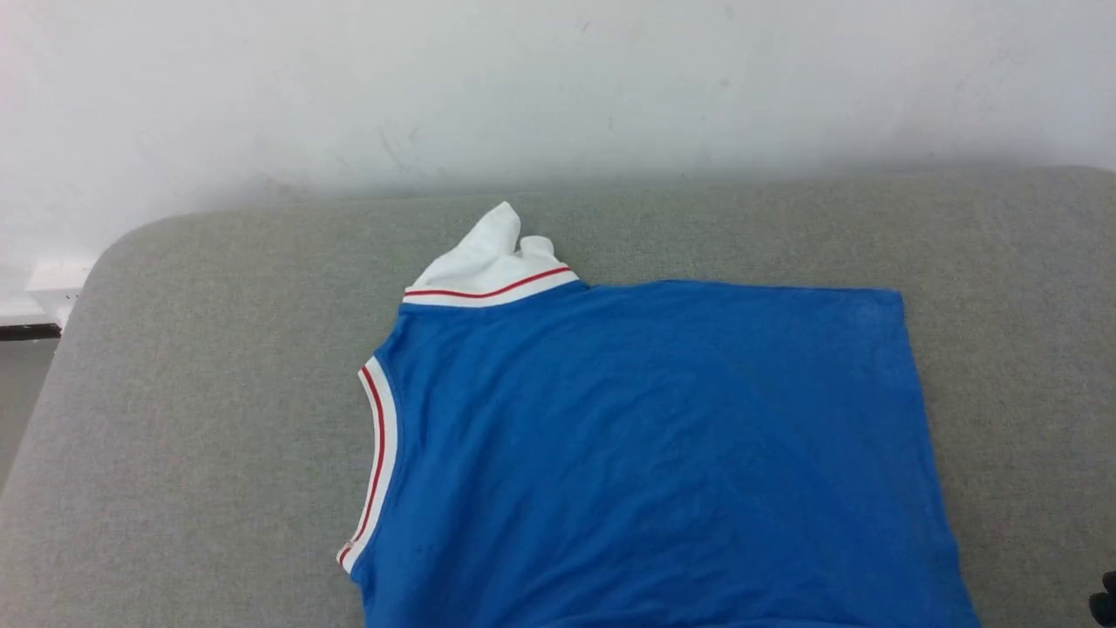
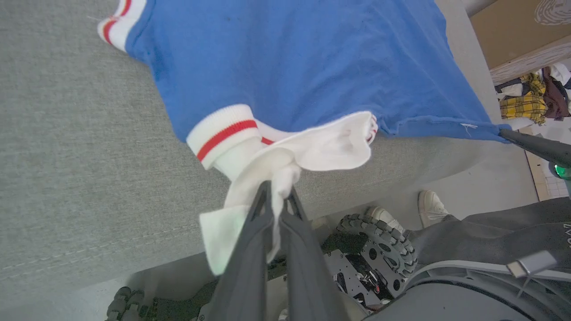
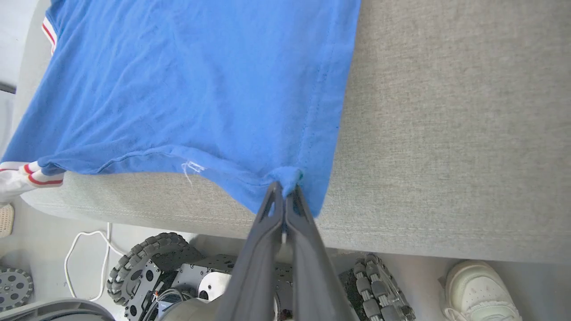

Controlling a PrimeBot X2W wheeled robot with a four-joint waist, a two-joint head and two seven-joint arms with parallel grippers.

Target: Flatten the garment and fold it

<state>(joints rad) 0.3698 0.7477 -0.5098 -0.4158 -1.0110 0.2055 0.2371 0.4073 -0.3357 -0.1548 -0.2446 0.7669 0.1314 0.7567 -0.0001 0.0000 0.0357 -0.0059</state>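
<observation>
The garment (image 1: 645,453) lies beyond my fingers, lengthwise left-right; my left gripper (image 2: 276,196) pinches its near sleeve (image 2: 312,149), my right gripper (image 3: 284,191) its near hem (image 3: 290,176).

garment (image 1: 645,453) near edge cut off by the head view's bottom edge, right gripper (image 1: 1105,602) a mere dark sliver in that view's corner, white sleeve (image 2: 321,147) partly hidden behind the left gripper (image 2: 279,187), white shoe (image 3: 479,290) cropped at the bottom edge, plaid clothes heap (image 2: 531,100) cropped, too small to sort
</observation>
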